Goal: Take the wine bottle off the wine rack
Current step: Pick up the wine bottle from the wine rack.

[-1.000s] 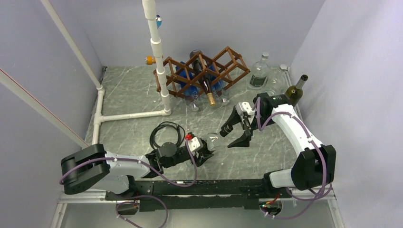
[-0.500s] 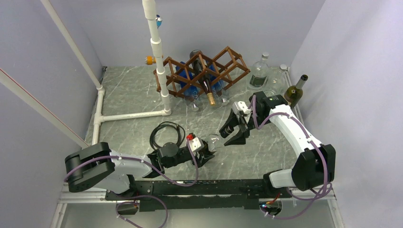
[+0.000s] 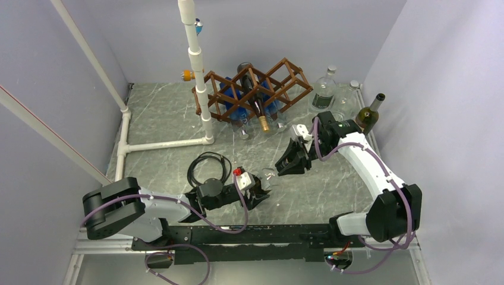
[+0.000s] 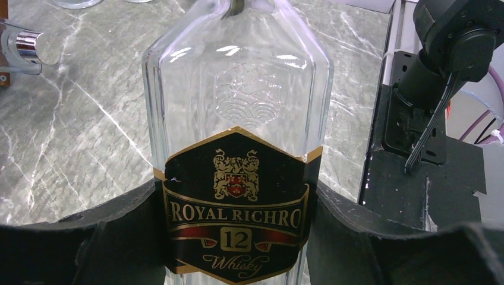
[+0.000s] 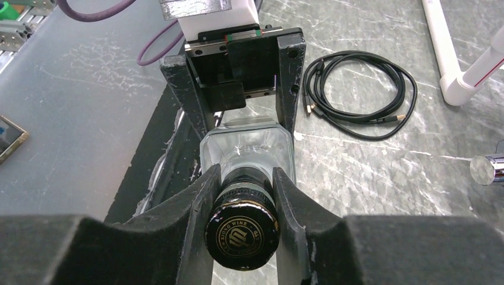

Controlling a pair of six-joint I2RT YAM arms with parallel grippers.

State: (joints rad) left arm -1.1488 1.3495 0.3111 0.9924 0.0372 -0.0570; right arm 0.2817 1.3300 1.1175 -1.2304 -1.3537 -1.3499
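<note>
The wine bottle (image 3: 268, 176) is clear glass with a black whisky label (image 4: 238, 208) and a black cap (image 5: 242, 234). It lies off the wine rack (image 3: 279, 80), held between both arms above the table. My left gripper (image 3: 255, 191) is shut on its labelled body, fingers (image 4: 107, 243) on either side. My right gripper (image 3: 285, 164) is shut on the neck just behind the cap, its fingers (image 5: 199, 208) pressed against it. The dark lattice rack stands at the back with other bottles (image 3: 260, 113) in its cells.
A white PVC pipe frame (image 3: 199, 77) stands left of the rack. A black coiled cable (image 3: 208, 166) lies by the left gripper. A clear bottle (image 3: 324, 92) and a green bottle (image 3: 369, 113) stand at the back right by the wall.
My right gripper has shut on the bottle's neck. The left gripper has kept its hold on the body.
</note>
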